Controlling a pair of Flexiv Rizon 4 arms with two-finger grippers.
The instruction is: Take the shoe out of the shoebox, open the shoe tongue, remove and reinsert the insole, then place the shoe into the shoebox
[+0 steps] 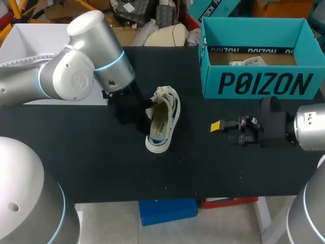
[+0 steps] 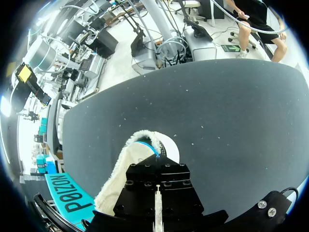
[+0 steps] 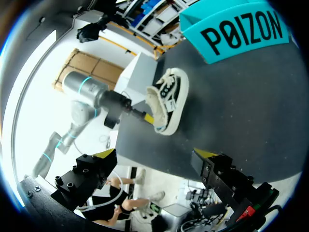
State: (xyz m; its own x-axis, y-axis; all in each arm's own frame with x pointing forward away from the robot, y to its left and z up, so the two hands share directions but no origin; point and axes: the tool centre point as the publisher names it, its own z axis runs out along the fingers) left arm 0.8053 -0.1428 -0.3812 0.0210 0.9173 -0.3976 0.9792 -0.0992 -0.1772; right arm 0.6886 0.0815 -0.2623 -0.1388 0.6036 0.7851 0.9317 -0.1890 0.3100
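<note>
shoe is standing upright on its sole mid-worktop, out of the shoebox | left gripper is sitting at its opening, probably propping it for tongue and insole work; jaws hidden, cannot tell | right gripper is hovering well apart, jaws spread, empty | shoebox is standing open behind, the other shoe lying inside

Cream shoe stands upright on its sole, apart from the open teal shoebox
</note>
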